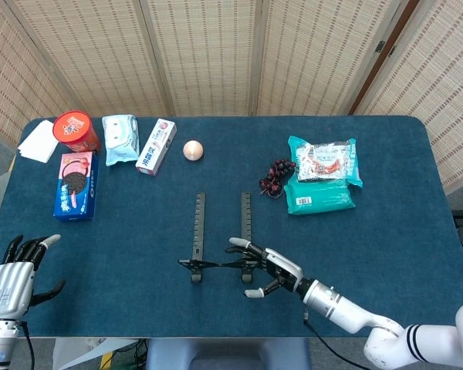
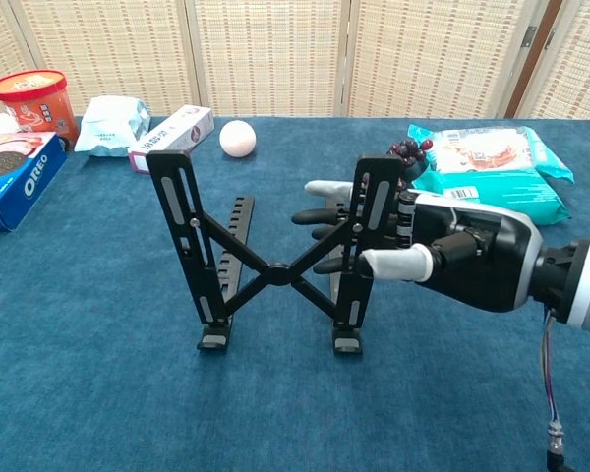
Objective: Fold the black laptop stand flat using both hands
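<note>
The black laptop stand (image 2: pixel 275 267) stands propped up on the blue table, two slotted uprights joined by an X brace; from above it shows at mid-front (image 1: pixel 220 235). My right hand (image 2: pixel 425 254) reaches in from the right and grips the right upright, thumb (image 2: pixel 398 263) in front and fingers (image 2: pixel 320 214) behind it. In the head view the right hand (image 1: pixel 272 270) sits at the stand's near right foot. My left hand (image 1: pixel 14 276) hovers at the front-left table edge, fingers spread, holding nothing, far from the stand.
Along the back left lie an Oreo box (image 1: pixel 76 185), a red tub (image 1: pixel 76 131), a light-blue packet (image 1: pixel 120 139), a white box (image 1: pixel 157 146) and a pale ball (image 1: pixel 193 149). Dark grapes (image 1: pixel 276 177) and teal snack packets (image 1: pixel 322 181) lie at the right.
</note>
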Tool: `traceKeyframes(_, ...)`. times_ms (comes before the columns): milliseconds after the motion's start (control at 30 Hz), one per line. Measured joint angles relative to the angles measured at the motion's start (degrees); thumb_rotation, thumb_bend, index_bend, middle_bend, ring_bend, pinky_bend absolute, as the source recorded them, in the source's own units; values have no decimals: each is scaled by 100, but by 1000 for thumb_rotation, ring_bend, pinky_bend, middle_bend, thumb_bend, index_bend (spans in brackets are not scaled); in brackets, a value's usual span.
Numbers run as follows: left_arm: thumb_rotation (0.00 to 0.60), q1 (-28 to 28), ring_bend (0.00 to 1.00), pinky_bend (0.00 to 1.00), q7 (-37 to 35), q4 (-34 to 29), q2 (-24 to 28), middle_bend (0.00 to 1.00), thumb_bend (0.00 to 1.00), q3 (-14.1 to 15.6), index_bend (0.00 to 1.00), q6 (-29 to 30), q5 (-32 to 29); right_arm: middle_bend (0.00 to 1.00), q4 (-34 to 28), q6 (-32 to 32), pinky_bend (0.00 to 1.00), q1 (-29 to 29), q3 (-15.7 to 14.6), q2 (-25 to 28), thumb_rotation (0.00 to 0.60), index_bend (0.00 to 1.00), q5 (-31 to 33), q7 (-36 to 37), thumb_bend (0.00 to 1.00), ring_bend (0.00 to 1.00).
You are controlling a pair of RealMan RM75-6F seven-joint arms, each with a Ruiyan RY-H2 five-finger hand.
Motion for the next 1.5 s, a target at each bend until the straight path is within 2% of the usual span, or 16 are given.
traceKeyframes(167, 600, -37, 166, 64, -32, 28, 1, 207, 193, 1, 172, -72, 1, 148, -1, 54, 162, -29, -17, 10, 600, 0, -17, -134, 41, 29)
traceKeyframes(367, 600, -146, 166, 64, -254, 74, 33, 207, 193, -12, 172, -264, 16, 141, -90, 191, 162, -97, 31, 170, 600, 0, 17, -645, 41, 26)
traceKeyframes(667, 600, -408, 166, 65, -1127, 187, 123, 207, 192, -19, 172, -786, 48, 134, -651, 788, 162, -323, 30, 1107, 600, 0, -163, -1406, 42, 15)
traceKeyframes(867, 600, -657, 166, 65, -2353, 235, 213, 207, 185, -15, 168, -1296, 100, 132, -1140, 1349, 162, -558, 48, 1895, 600, 0, -274, -1709, 41, 13)
traceKeyframes(1100, 600, -1069, 166, 65, -4320, 403, 230, 207, 154, -10, 165, -1941, 322, 131, -1568, 1820, 162, -804, 183, 2594, 600, 0, -302, -1914, 41, 13)
traceKeyframes(1300, 600, -1541, 166, 64, -6132, 679, 187, 207, 126, 70, 153, -2419, 794, 131, -1740, 2014, 162, -983, 278, 2882, 600, 0, -277, -1923, 41, 13)
traceKeyframes(1500, 600, -2125, 166, 65, -7894, 1141, 9, 207, 120, 244, 142, -2657, 1452, 131, -1801, 2113, 162, -1130, 322, 2967, 600, 0, -278, -1943, 41, 13)
